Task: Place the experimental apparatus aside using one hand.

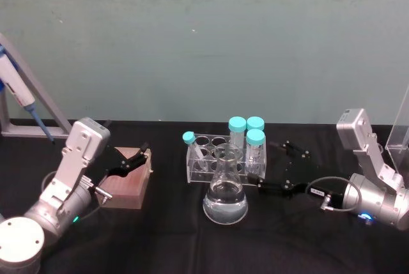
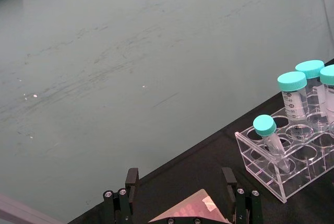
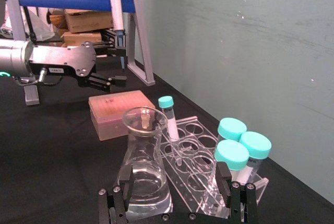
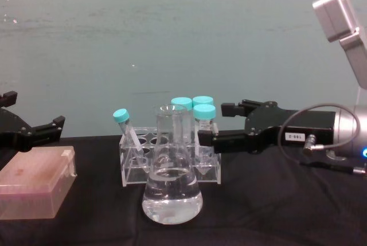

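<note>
The apparatus stands mid-table: a conical flask [image 1: 225, 196] holding clear liquid, and behind it a clear acrylic rack [image 1: 203, 159] with several teal-capped tubes [image 1: 246, 135]. My right gripper [image 1: 273, 164] is open well above the table beside the rack's right end, and I cannot tell whether it touches the rack. In the right wrist view the flask [image 3: 143, 167] and the rack [image 3: 194, 167] lie ahead between its fingers [image 3: 116, 203]. From the chest, the right gripper [image 4: 221, 124] reaches in level with the tubes. My left gripper [image 1: 131, 159] is open above a pink box [image 1: 128, 183].
A pipette on a grey metal stand [image 1: 19, 95] is at the far left. A clear acrylic panel [image 1: 399, 127] stands at the far right edge. The black table [image 1: 192, 248] ends at a green wall. The pink box [image 4: 34, 187] sits left of the rack.
</note>
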Tool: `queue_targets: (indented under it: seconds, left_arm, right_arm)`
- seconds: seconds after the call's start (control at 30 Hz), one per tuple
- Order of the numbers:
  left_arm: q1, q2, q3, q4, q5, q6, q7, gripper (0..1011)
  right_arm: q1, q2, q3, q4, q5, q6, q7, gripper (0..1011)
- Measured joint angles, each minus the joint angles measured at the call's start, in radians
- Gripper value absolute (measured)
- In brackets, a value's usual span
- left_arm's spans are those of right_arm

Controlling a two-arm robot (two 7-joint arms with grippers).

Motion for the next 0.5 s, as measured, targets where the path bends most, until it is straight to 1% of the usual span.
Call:
queue_targets:
  seconds: [0.5]
  left_arm:
    - [0.000, 0.000, 0.000, 0.000, 0.000, 0.000, 0.000, 1000]
  right_arm:
    - [0.026, 0.000, -0.049, 0.013, 0.031, -0.016, 0.015, 1003]
